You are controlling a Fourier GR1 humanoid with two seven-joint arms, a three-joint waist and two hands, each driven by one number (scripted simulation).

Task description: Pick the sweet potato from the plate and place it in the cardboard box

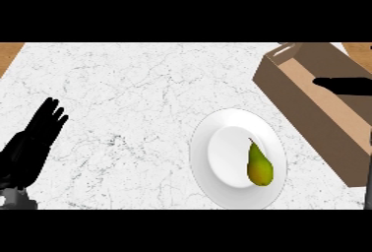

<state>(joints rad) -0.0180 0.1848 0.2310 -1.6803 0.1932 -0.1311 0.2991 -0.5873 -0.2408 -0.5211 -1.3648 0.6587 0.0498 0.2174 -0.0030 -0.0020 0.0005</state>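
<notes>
Left hand [33, 142] is matte black all over — long slim fingers, chunky dark palm; a bit of grey forearm shows below it; right hand [345, 84] is the same flat black — no markings visible.

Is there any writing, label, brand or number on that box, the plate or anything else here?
None can be read.
Cardboard box: plain brown, no print showing.
White plate: unmarked.
Pear-shaped green-yellow item on the plate: no sticker.
Marble counter: veining only.
</notes>
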